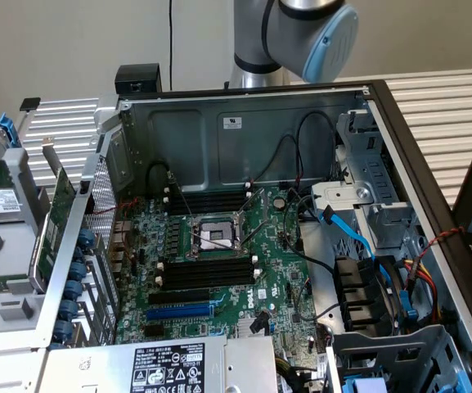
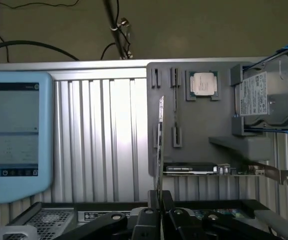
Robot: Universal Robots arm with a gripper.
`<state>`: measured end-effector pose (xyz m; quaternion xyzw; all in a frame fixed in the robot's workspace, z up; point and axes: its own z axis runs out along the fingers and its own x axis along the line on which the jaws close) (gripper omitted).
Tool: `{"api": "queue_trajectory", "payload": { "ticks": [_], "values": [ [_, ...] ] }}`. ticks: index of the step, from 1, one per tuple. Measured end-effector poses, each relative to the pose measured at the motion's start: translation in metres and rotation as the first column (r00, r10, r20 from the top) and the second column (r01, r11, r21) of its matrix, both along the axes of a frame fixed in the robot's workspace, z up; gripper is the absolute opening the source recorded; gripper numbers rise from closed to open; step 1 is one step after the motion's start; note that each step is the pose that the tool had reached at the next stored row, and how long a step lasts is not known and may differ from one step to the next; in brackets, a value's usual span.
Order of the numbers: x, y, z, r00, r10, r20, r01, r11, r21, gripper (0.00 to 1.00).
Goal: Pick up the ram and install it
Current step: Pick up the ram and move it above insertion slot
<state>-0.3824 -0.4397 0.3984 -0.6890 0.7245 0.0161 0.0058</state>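
Black fingers of the hand are closed on the ram and grip it near the middle of its length. In the wrist view the ram is seen edge-on, as a thin strip projecting straight out from between the fingertips. It is held clear of the worktop, a ribbed metal surface.

Past the ram lies a grey parts tray. Whether the ram touches the tray cannot be told. The tray carries:
- a processor, seated in a square recess;
- a hard drive, set in a blue-edged holder;
- an expansion card with a metal end bracket.

A light-blue screen unit sits across the ram from the tray.

In the exterior view the arm stands at 12 o'clock, behind the open computer case. The motherboard lies flat inside the case, with the processor socket near its middle. Black memory slots run in banks at 12 o'clock and 6 o'clock of the socket. The parts tray is at 9 o'clock of the case, on the exterior view's left. Drive bays with blue cables are at 3 o'clock.
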Motion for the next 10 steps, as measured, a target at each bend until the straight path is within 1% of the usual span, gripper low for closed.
{"api": "queue_trajectory", "payload": {
  "ticks": [2,4,10],
  "values": [
    [0.008,-0.0001,0.0046,1.0,0.001,-0.0005,-0.001,1.0,0.0002,0.14],
    [0.015,-0.0001,0.0072,1.0,0.002,-0.0005,-0.002,1.0,0.0006,0.14],
    [0.041,-0.0001,0.0077,1.0,0.005,-0.0008,-0.005,1.0,0.0006,0.14]
  ]
}}
